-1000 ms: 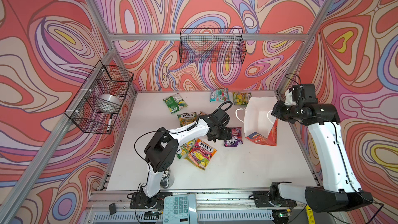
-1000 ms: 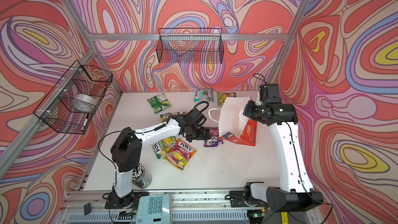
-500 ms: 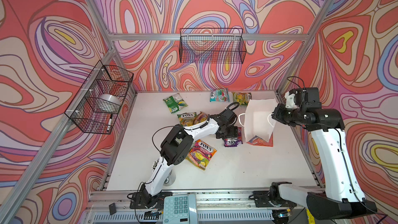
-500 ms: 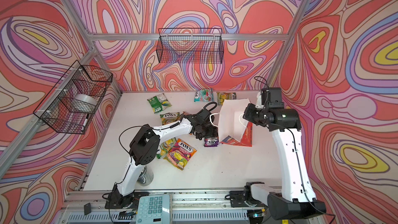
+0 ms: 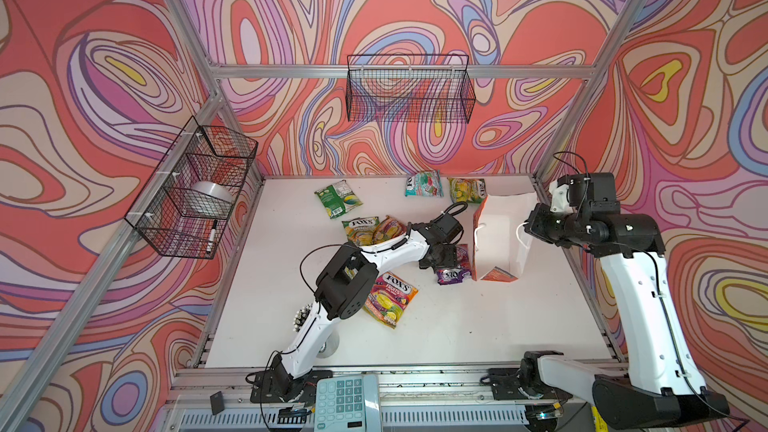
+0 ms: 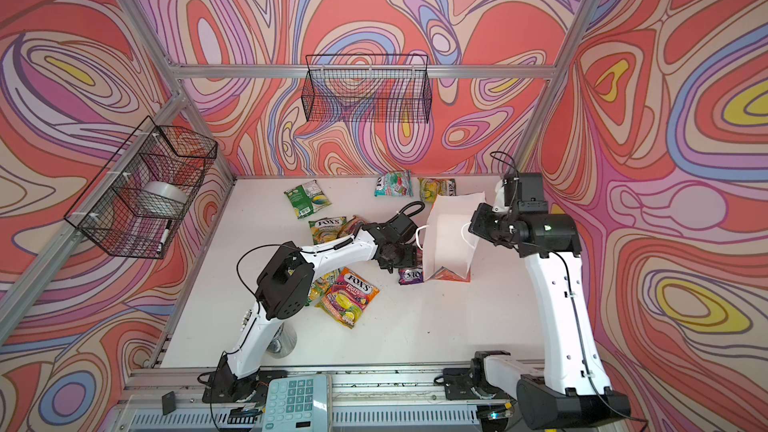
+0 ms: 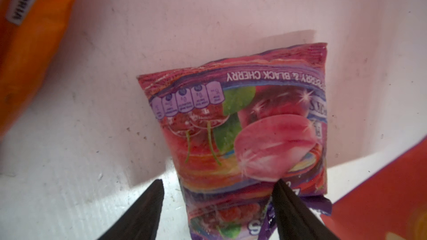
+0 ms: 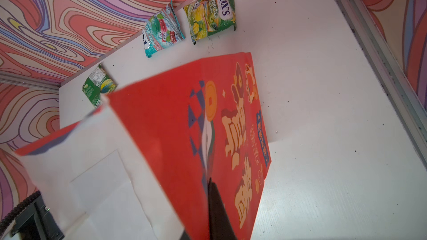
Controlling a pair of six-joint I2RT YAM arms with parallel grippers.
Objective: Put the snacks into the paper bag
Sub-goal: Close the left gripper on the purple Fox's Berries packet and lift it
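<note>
Locate the bag (image 5: pixel 498 238) on the table (image 5: pixel 457 326), standing with mouth open upward and white inside showing in both top views.

Find the right gripper (image 5: pixel 530 228) at the right rim of the bag, beside a white cord handle (image 5: pixel 524 251). Read the jaws as closed on the bag wall; in the right wrist view, note 1 dark finger (image 8: pixel 217 208) lying flat against the red printed outer face.

Find the left gripper (image 5: pixel 446 257) low over the table, just left of the bag, aimed down at the purple pouch (image 5: pixel 453 274). Read the jaws as open: in the left wrist view, see 2 black fingers (image 7: pixel 143 208) spread apart, 1 over bare table beside the pouch edge, 1 over the pouch face. Treat the pouch as not clamped.

See the purple pouch lying flat on the table, just left of the bag base, 1 corner at the red wall; cannot tell whether touching.

Find the other pouches on the table, all outside the bag:
- teal pouch (image 5: pixel 424 183) and yellow pouch (image 5: pixel 466 189), side by side behind the bag, near the back wall (image 5: pixel 374 151);
- green pouch (image 5: pixel 337 200), behind and well left of the bag;
- Spring pouch (image 5: pixel 358 229) and orange pouch (image 5: pixel 390 227), overlapping, left of the bag beyond the left gripper;
- Fruits pouch (image 5: pixel 390 299), in front and left of the bag, partly hidden by the left arm (image 5: pixel 386 253).
</note>
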